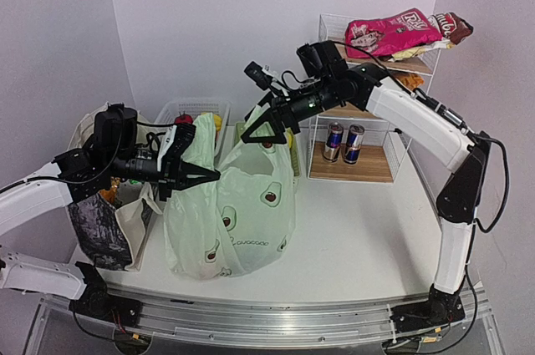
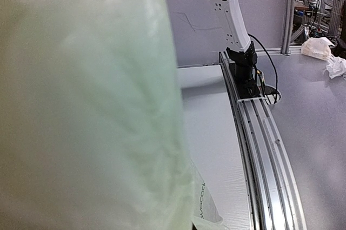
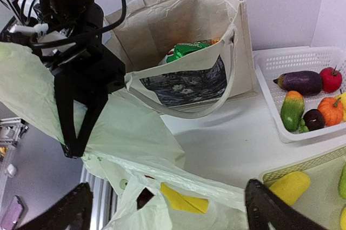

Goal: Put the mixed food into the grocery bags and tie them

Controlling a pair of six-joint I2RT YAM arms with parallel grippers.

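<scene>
With my left gripper (image 1: 209, 174) clamped shut, apparently on one handle of the thin pale-green avocado-print plastic bag (image 1: 238, 221) at centre frame, and my right gripper (image 1: 266, 139) gaping empty above the other handle, I could miss that limp film and botch the knot.

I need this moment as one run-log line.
left gripper: shut on avocado bag handle | right gripper: open above same bag | canvas tote: green packet inside

Pale-green plastic bag (image 1: 251, 205) with green-and-brown avocado print, beige canvas tote (image 3: 178, 13) with black-and-white panel, green-white packet (image 3: 186, 50) inside, white slotted basket (image 3: 294, 59), purple eggplant (image 3: 303, 81), red apple (image 3: 331, 78), pink snack packet (image 1: 389, 33) far right, blue-silver cans (image 1: 343, 143)
</scene>
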